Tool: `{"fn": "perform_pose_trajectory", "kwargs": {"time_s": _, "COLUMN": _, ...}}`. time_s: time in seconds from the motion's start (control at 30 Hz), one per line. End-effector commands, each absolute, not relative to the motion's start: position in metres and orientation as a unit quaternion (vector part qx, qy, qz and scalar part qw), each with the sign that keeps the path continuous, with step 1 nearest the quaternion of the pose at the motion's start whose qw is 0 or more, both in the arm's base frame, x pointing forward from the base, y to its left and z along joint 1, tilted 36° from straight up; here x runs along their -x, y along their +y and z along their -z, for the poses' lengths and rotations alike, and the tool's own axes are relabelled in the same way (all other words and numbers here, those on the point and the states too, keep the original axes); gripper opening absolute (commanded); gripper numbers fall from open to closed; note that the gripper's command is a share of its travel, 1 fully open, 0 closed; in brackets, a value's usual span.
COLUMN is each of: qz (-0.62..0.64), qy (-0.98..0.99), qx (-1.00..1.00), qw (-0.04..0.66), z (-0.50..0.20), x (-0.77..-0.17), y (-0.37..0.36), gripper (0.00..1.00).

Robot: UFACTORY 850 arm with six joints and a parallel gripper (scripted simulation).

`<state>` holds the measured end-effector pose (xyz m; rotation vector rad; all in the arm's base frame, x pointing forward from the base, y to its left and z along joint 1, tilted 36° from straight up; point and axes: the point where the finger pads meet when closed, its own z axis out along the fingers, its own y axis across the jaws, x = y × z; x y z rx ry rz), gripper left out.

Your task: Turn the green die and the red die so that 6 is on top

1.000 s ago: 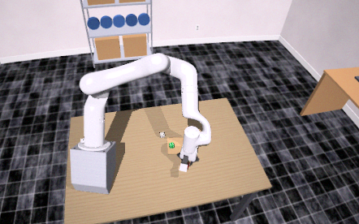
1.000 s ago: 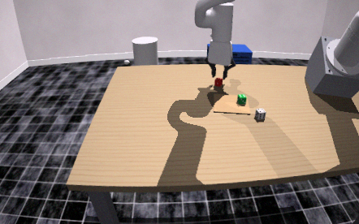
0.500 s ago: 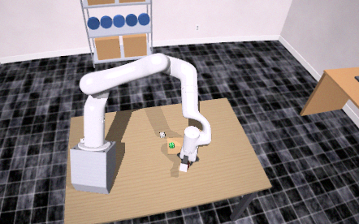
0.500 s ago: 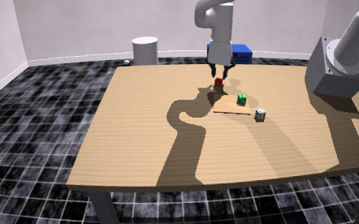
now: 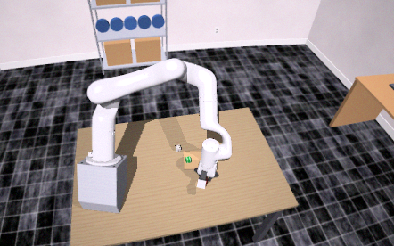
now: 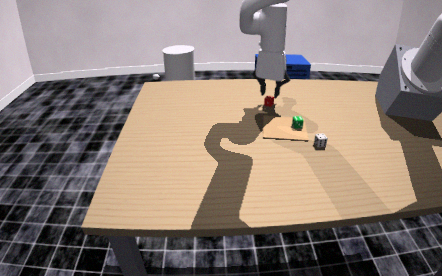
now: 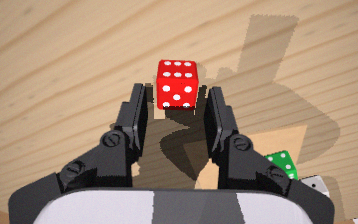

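My gripper [image 5: 204,180] [image 6: 270,94] [image 7: 176,101] is part open and empty, pointing down over the red die [image 6: 269,101] [image 7: 177,85]. There is a gap between each finger and that die. Two of its faces show in the wrist view, one with 6 and one with 5; I cannot tell which is on top. It is off the mat [image 5: 186,167] [image 6: 276,133] [image 7: 291,137]. The green die [image 5: 188,159] [image 6: 297,122] [image 7: 282,162] sits on the mat, top number unclear. The white die [image 5: 178,147] [image 6: 320,142] [image 7: 317,186] stands on the table beside the mat.
The arm's base [image 5: 101,183] [image 6: 416,82] stands at one side of the wooden table [image 5: 246,192] [image 6: 166,190]. Shadows of the arm fall across the table and part of the mat. A shelf [image 5: 132,33] and a second desk [image 5: 375,89] stand away from the table.
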<state>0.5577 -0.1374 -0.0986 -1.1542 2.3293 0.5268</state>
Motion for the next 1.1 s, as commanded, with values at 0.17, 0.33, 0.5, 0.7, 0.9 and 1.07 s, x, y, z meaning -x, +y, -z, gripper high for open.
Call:
{"fn": "perform_pose_trajectory", "kwargs": {"time_s": 0.17, "qz": -0.192, "qy": 0.852, "qx": 0.422, "qw": 0.243, "z": 0.098, "x": -0.558, "y": -0.138, "gripper": 0.47}}
{"fn": "perform_pose_trajectory", "kwargs": {"time_s": 0.33, "qz": -0.192, "qy": 0.852, "qx": 0.422, "qw": 0.243, "z": 0.098, "x": -0.558, "y": -0.138, "gripper": 0.47}}
{"fn": "perform_pose_trajectory", "kwargs": {"time_s": 0.5, "qz": -0.192, "qy": 0.852, "qx": 0.422, "qw": 0.243, "z": 0.101, "x": -0.559, "y": -0.136, "gripper": 0.47}}
{"fn": "perform_pose_trajectory", "kwargs": {"time_s": 0.7, "qz": -0.192, "qy": 0.852, "qx": 0.422, "qw": 0.243, "z": 0.107, "x": -0.561, "y": -0.133, "gripper": 0.47}}
{"fn": "perform_pose_trajectory", "kwargs": {"time_s": 0.9, "qz": -0.192, "qy": 0.852, "qx": 0.422, "qw": 0.243, "z": 0.117, "x": -0.564, "y": -0.126, "gripper": 0.47}}
{"fn": "perform_pose_trajectory", "kwargs": {"time_s": 1.07, "qz": -0.192, "qy": 0.852, "qx": 0.422, "qw": 0.243, "z": 0.123, "x": -0.566, "y": -0.122, "gripper": 0.47}}
